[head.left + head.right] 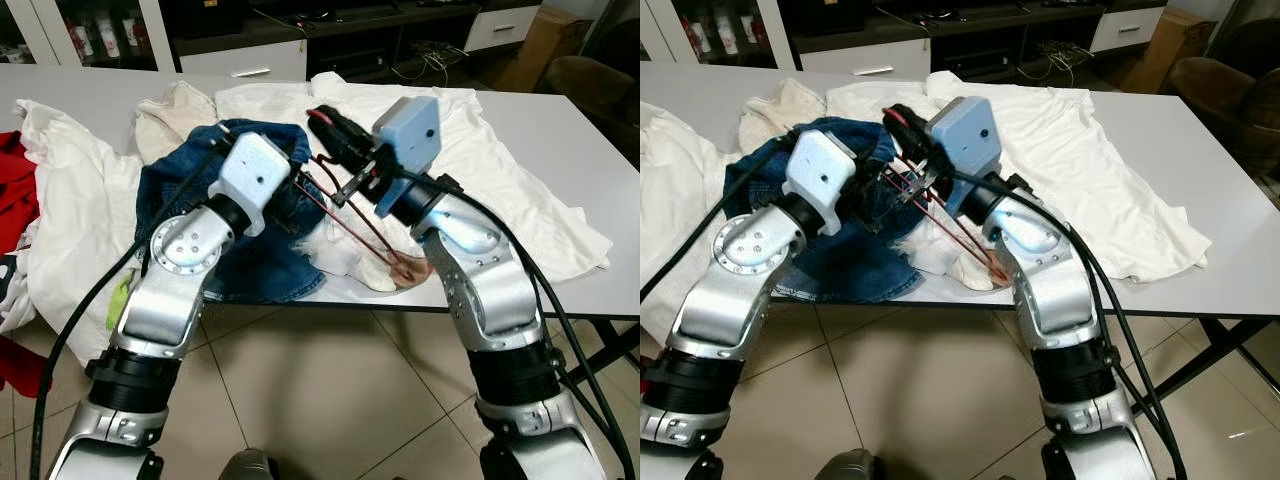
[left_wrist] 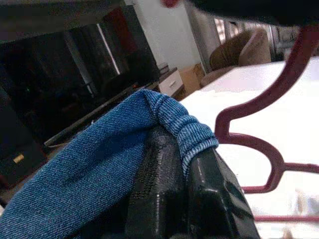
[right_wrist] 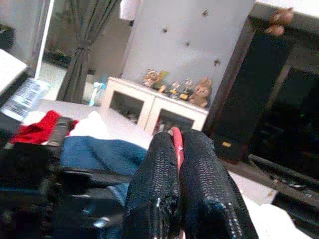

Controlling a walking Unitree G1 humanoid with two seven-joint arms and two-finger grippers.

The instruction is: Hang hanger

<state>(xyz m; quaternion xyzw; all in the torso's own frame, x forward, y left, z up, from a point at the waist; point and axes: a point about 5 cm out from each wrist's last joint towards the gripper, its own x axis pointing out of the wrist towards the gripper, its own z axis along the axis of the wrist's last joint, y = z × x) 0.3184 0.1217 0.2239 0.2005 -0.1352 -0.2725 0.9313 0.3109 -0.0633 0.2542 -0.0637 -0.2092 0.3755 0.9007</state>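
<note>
A dark red hanger (image 1: pixel 352 222) slants over the clothes at the table's front, its hook end pinched in my right gripper (image 1: pixel 322 120), which is shut on it; the red hook (image 3: pixel 176 139) shows between the black fingers. My left gripper (image 2: pixel 184 149) is shut on a fold of the blue denim garment (image 1: pixel 250 262), right beside the hanger (image 2: pixel 234 113). The two grippers meet above the denim, fingers nearly touching. The hanger's lower end rests on white cloth near the table edge.
White garments (image 1: pixel 500 170) cover the grey table (image 1: pixel 575 120), with more white cloth (image 1: pixel 70 200) and a red piece (image 1: pixel 10 190) at the left. A dark cabinet (image 1: pixel 330 30), a cardboard box (image 1: pixel 548 40) and a brown chair (image 1: pixel 590 80) stand behind. Tiled floor lies below.
</note>
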